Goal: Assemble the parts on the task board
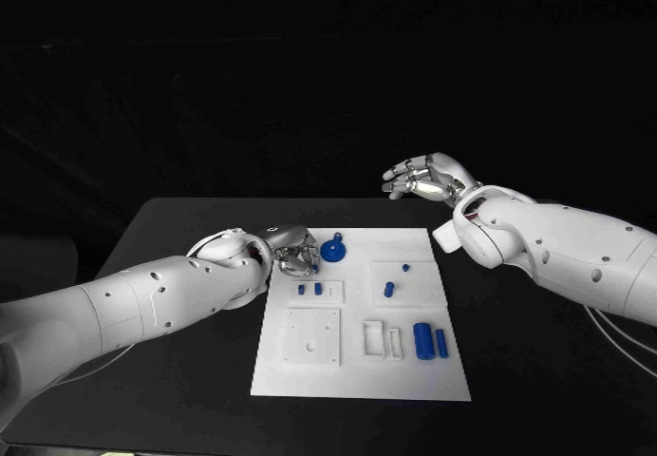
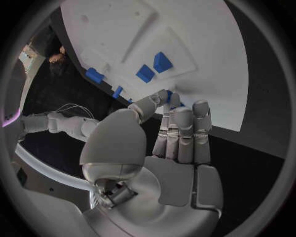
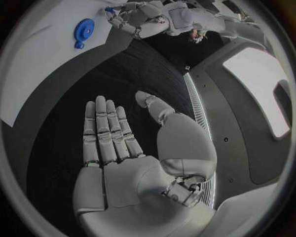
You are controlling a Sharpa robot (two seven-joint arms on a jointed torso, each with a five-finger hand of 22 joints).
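The white task board (image 1: 359,375) lies in the middle of the black table. Near its far edge sits a round blue part (image 1: 333,251) (image 3: 83,30). Two small blue parts (image 1: 309,288) (image 2: 154,66) stand side by side further in. Two blue cylinders (image 1: 430,341) lie at the near right. My left hand (image 1: 288,249) (image 2: 166,143) hovers over the board's far left corner, thumb meeting the fingertips on a small blue part (image 2: 168,94) (image 3: 110,9). My right hand (image 1: 431,179) (image 3: 117,163) is raised beyond the board's far right corner, half open and holding nothing.
Two more small blue parts (image 1: 389,290) (image 1: 405,267) sit in a square recess right of centre. A raised white block (image 1: 312,335) and white slots (image 1: 380,339) occupy the board's near half. Bare black table (image 1: 534,380) surrounds the board.
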